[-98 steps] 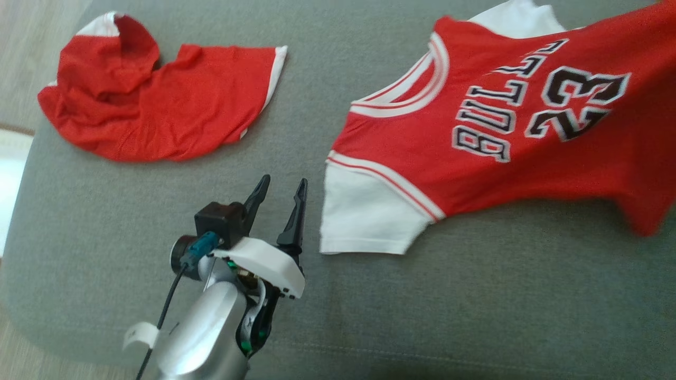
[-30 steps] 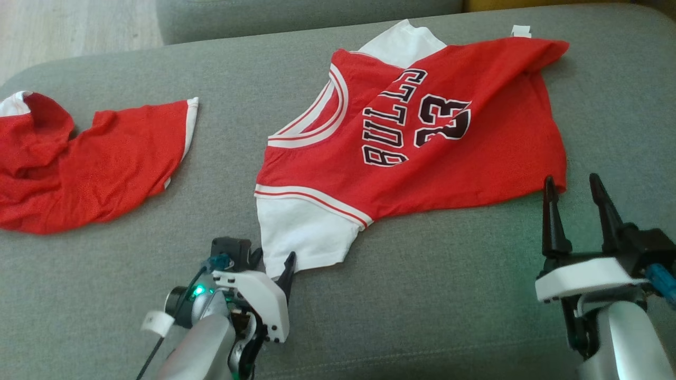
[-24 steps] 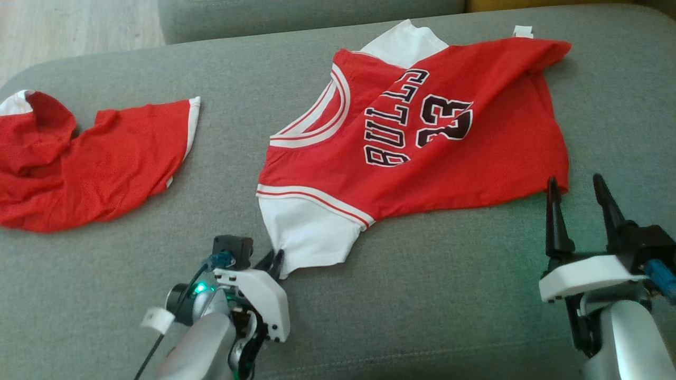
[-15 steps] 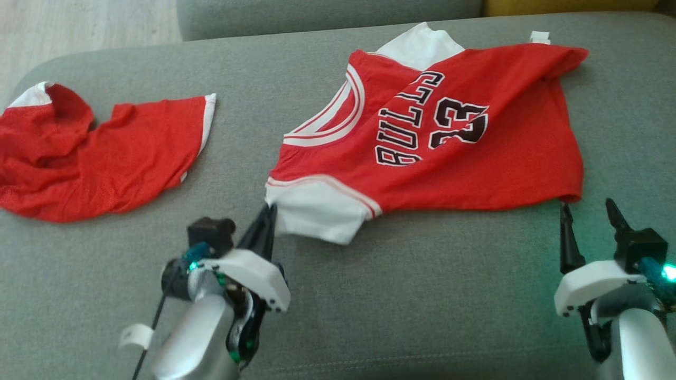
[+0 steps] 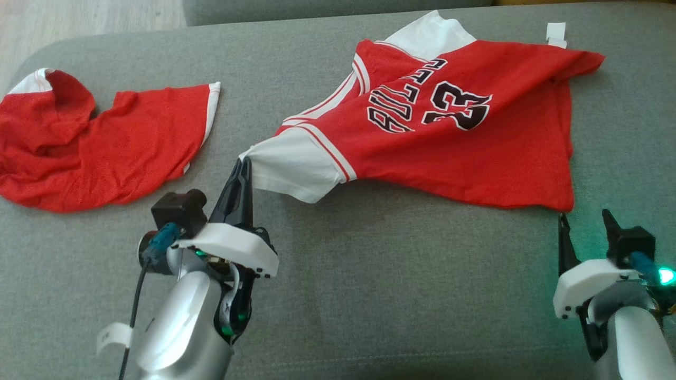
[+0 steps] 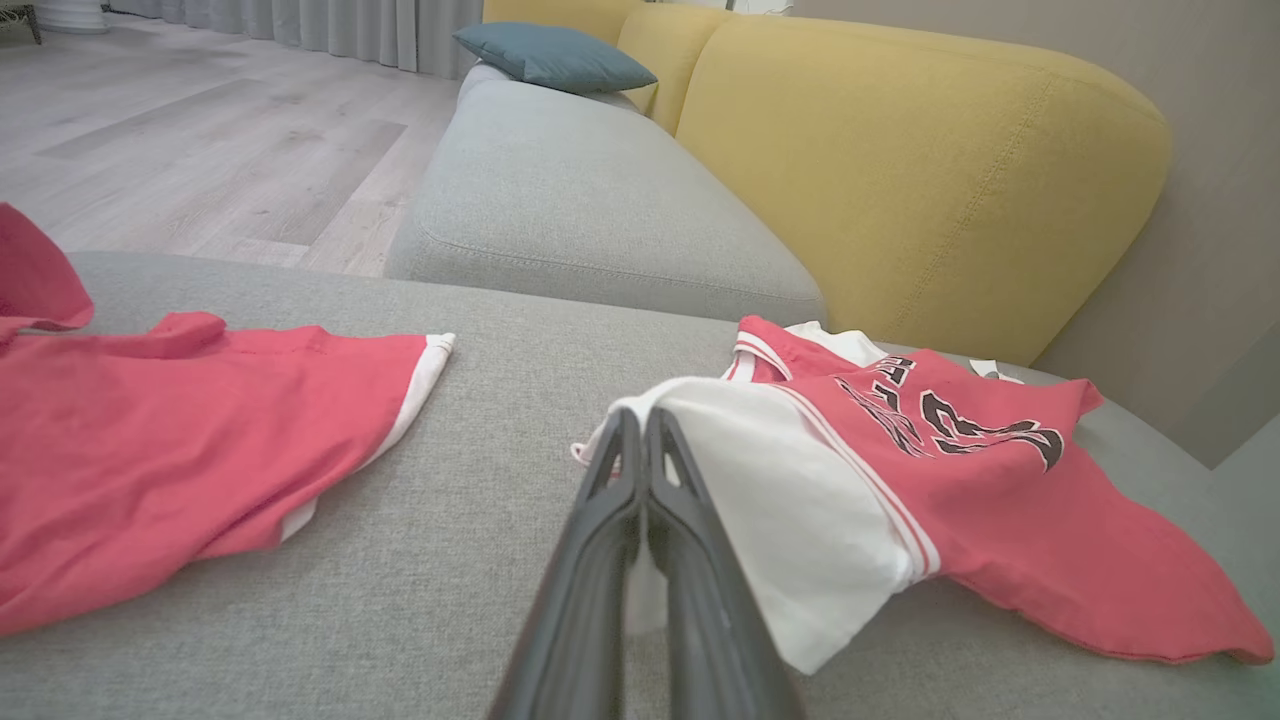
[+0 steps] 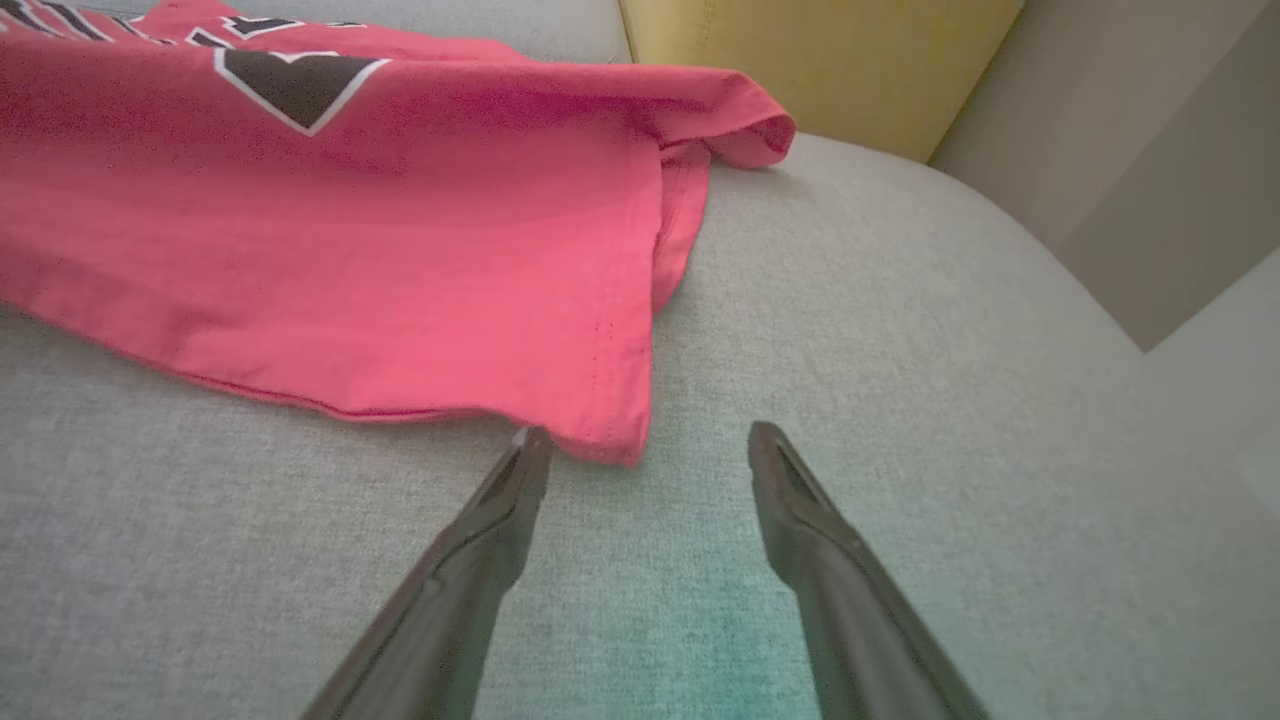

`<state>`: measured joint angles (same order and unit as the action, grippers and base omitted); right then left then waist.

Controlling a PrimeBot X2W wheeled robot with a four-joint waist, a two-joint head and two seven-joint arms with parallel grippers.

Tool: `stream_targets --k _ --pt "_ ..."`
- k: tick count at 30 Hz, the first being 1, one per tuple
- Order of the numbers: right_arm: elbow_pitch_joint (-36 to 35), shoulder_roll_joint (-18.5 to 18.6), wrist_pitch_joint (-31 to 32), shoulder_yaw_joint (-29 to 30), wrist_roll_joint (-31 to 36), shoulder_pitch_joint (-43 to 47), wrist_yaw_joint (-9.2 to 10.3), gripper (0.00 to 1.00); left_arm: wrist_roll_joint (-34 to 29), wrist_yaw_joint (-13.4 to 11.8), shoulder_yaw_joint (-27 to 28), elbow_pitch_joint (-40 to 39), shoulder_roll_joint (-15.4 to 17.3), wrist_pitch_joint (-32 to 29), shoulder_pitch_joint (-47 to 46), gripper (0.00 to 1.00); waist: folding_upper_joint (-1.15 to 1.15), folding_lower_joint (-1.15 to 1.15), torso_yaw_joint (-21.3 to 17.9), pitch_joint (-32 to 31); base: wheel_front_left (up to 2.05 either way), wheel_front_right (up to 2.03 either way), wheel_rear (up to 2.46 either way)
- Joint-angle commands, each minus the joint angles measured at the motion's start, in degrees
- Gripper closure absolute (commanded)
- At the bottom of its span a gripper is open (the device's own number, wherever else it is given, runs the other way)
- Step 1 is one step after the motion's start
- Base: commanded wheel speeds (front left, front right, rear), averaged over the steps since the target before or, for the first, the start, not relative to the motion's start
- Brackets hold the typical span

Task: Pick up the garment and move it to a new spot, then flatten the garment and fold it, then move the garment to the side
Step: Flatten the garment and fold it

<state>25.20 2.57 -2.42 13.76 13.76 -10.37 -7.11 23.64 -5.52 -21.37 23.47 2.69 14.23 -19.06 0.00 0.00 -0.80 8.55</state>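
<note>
Bare cushion (image 5: 248, 95) lies open between jersey (image 5: 449, 153) and crumpled red cloth (image 5: 105, 148).

White jersey sleeve (image 6: 790, 520) in left pincer (image 6: 642, 420)

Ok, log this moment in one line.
phase: pickup | left gripper: shut on white sleeve of Bulls jersey, raised | right gripper: open, beside jersey hem corner | surface: grey sofa cushion

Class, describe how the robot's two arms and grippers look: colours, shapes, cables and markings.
Both arms have silvery forearms, a white wrist housing and two long, dark, tapering fingers. The left gripper carries a black camera block with a blue plug, a black cable and a white tag. The right gripper shows a green light.
</note>
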Motion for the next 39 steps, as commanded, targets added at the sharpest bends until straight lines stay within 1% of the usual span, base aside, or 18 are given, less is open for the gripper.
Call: stream_targets --k 1,4,6,7,11,13,17,27,28,29,30,35,39 --pt "-0.2 0.3 0.0 -0.5 -2.1 -3.5 -0.37 0.0 -1.0 0.3 2.3 -2.5 0.3 0.7 -0.9 1.0 0.0 0.0 0.3 0.4 0.0 0.0 0.0" --pt "2.7 0.3 0.5 0.4 -10.8 -4.9 -0.37 0.0 -1.3 0.7 2.1 -2.4 0.3 0.8 -0.6 1.0 0.0 0.0 0.5 0.7 0.0 0.0 0.0" --pt "4.4 0.3 0.0 0.7 -15.5 -6.0 -0.37 0.0 -1.5 1.1 1.8 -2.2 0.3 0.8 -0.6 1.0 0.0 0.0 0.7 1.0 0.0 0.0 0.0" --pt "4.4 0.3 0.0 0.7 -15.5 -6.0 -0.37 0.0 -1.5 1.1 1.8 -2.2 0.3 0.8 -0.6 1.0 0.0 0.0 0.7 1.0 0.0 0.0 0.0" --pt "8.3 0.3 -1.2 1.2 -22.3 -8.0 -0.37 0.0 -1.6 1.5 1.4 -2.0 0.2 0.8 -0.6 1.0 0.0 0.0 0.9 1.3 0.0 0.0 0.0" --pt "10.8 0.3 -1.5 1.4 -24.6 -9.0 -0.37 0.0 -1.6 1.6 1.2 -2.0 0.2 0.8 -0.6 1.0 0.0 0.0 1.1 1.4 0.0 0.0 0.0" --pt "16.5 0.3 -1.9 1.8 -27.5 -11.4 -0.37 0.0 -1.3 1.7 0.5 -2.2 0.2 0.8 -0.7 1.0 0.0 0.0 1.6 1.8 0.0 0.0 0.0" --pt "27.7 0.3 -4.3 2.1 -27.3 -16.3 -0.37 0.0 -0.8 1.6 -0.5 -2.3 0.2 0.8 -0.9 1.0 0.0 0.0 2.7 2.4 0.0 0.0 0.0" --pt "28.6 0.3 -4.4 1.9 -27.3 -16.7 -0.37 0.08 -0.7 1.6 -0.5 -2.2 0.2 0.8 -0.9 1.0 0.0 0.0 2.8 2.4 0.0 0.0 0.0" --pt "29.5 0.3 -4.6 1.6 -27.4 -17.0 -0.37 0.56 -0.7 1.6 -0.5 -2.2 0.2 0.8 -0.9 1.0 0.0 0.0 2.8 2.3 0.0 0.0 0.0" --pt "30.2 0.3 -4.8 1.4 -27.4 -17.3 -0.37 1.0 -0.8 1.5 -0.4 -2.1 0.2 0.8 -0.9 1.0 0.0 0.0 2.7 2.2 0.0 0.0 0.0" --pt "32.8 0.3 -6.5 0.1 -27.9 -18.6 -0.37 1.0 -1.1 1.3 0.2 -1.8 0.2 0.8 -0.5 1.0 0.0 0.0 2.4 0.8 0.0 0.0 0.0" --pt "31.2 0.3 -8.6 -2.4 -28.9 -19.5 -0.37 1.0 -0.3 1.3 1.2 -2.0 0.2 0.8 0.3 1.0 0.0 0.0 1.8 -1.1 0.0 0.0 0.0"
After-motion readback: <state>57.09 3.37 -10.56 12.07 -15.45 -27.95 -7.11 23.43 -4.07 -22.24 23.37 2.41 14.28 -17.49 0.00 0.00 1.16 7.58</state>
